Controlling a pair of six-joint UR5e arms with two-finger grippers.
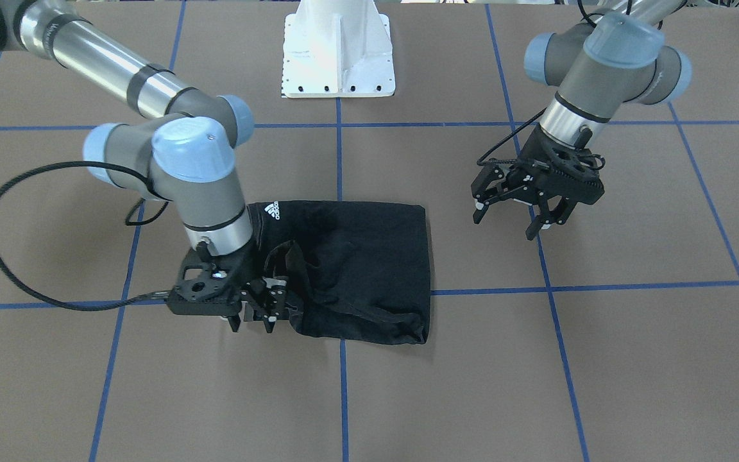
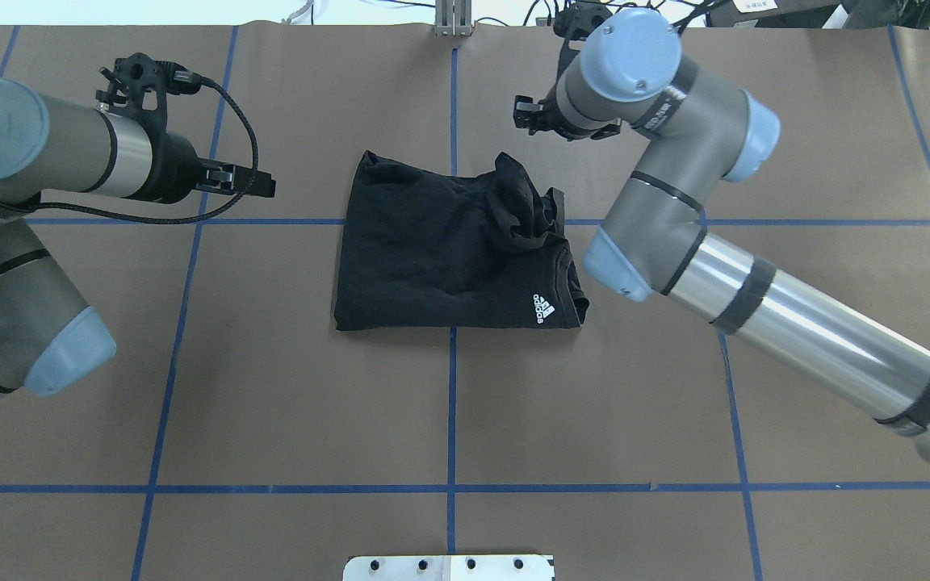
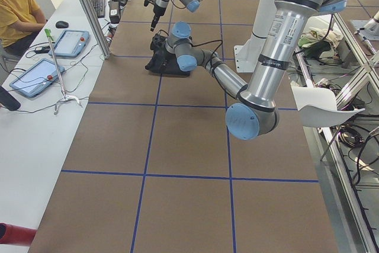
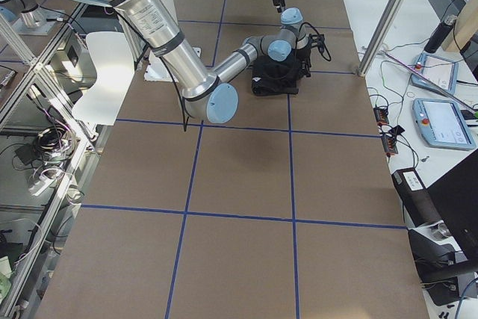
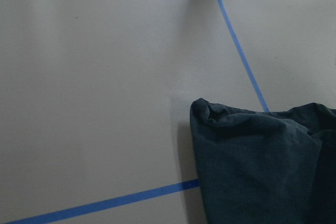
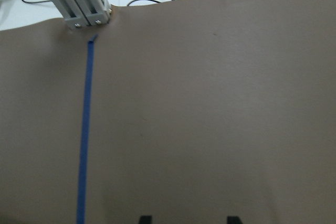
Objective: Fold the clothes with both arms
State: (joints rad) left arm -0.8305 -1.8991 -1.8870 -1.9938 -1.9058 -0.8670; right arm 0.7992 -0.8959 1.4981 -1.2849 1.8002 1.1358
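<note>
The clothes are one black T-shirt [image 1: 356, 256], folded into a rough rectangle at the table's middle, with its white three-stripe logo [image 2: 543, 308] facing up near one corner. A bunched fold [image 2: 521, 210] stands up along the shirt's side nearest the right arm. My right gripper [image 1: 253, 323] points down just off that edge. Its fingertips [image 6: 144, 219] are apart over bare table, so it is open and holds nothing. My left gripper [image 1: 504, 226] hangs open above the table, well clear of the shirt's other side. The left wrist view shows a shirt corner [image 5: 252, 166].
The white pedestal [image 1: 339, 51] stands at the robot's side of the table. Blue tape lines [image 1: 342, 160] cross the brown surface. A black cable [image 1: 23, 282] loops off the right wrist. A person [image 3: 18, 4] sits at a side desk with tablets [image 3: 71, 42].
</note>
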